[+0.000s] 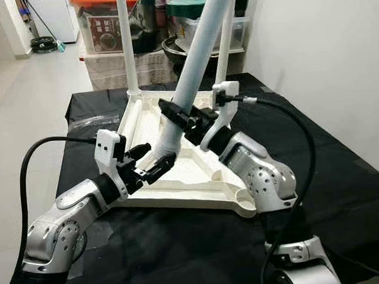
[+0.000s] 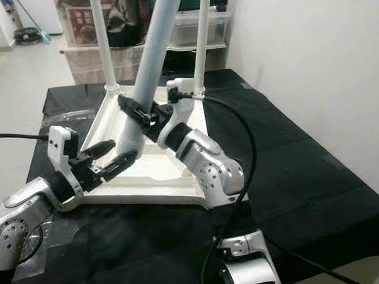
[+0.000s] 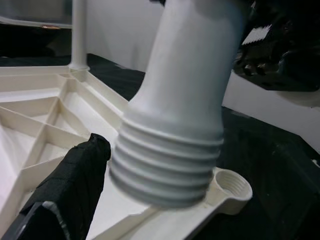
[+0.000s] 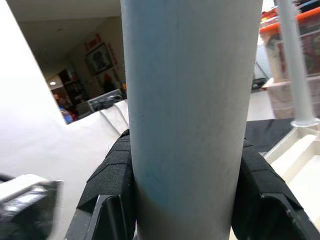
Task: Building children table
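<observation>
The right hand [image 1: 183,116] is clenched around the tilted white table leg [image 1: 195,60], gripped partway up. The left hand [image 1: 154,161] is spread apart about the leg's threaded end [image 3: 167,165], just above the upturned white tabletop [image 1: 178,174] on the black-covered desk [image 1: 342,192]. The leg's upper end is cut off.

Black cloth-covered tabletop [image 1: 342,192]; behind it, clear plastic storage bin w/ orange lid [image 1: 102,23] beside white wall [image 1: 323,42].
</observation>
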Available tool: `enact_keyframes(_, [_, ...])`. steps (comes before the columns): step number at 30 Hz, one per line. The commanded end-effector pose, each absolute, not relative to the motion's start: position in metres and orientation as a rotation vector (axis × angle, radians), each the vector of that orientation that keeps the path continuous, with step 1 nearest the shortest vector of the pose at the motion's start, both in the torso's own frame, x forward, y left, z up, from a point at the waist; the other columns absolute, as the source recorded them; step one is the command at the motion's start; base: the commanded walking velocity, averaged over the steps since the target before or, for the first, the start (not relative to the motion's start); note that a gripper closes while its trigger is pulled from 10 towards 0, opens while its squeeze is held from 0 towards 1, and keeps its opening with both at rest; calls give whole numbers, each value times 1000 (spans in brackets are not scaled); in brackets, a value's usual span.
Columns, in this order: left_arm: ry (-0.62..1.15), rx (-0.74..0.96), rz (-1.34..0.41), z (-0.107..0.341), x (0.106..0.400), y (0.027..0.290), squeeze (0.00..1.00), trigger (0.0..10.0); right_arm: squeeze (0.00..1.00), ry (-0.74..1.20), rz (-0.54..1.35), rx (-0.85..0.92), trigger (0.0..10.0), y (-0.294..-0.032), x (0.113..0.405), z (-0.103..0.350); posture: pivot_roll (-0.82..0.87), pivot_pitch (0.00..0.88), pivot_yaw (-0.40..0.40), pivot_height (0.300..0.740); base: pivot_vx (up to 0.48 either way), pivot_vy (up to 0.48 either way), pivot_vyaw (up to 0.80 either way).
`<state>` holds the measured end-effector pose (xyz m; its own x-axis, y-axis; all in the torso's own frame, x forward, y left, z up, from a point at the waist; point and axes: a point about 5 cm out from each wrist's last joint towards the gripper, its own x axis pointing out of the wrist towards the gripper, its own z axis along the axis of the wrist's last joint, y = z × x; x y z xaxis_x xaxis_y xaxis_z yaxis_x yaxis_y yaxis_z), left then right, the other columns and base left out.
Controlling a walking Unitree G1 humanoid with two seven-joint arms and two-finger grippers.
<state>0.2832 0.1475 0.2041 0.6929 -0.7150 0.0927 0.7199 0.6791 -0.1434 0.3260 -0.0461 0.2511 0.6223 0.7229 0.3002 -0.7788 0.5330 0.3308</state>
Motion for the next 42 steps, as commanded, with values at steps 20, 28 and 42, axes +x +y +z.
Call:
enact_keyframes(20, [10, -85, -894, 190, 292, 140, 0, 0, 0, -124, 1112, 442, 0, -25, 291, 255, 49, 0, -33, 740, 0, 0, 0])
enact_keyframes(28, [25, -59, -955, 188, 287, 139, 0, 0, 1000, -81, 1072, 452, 10000, -31, 301, 256, 53, 0, -37, 740, 0, 0, 0])
enact_keyframes(42, [66, -33, -1030, 180, 278, 139, 0, 0, 0, -50, 1087, 576, 0, -29, 303, 259, 60, 0, -41, 740, 0, 0, 0])
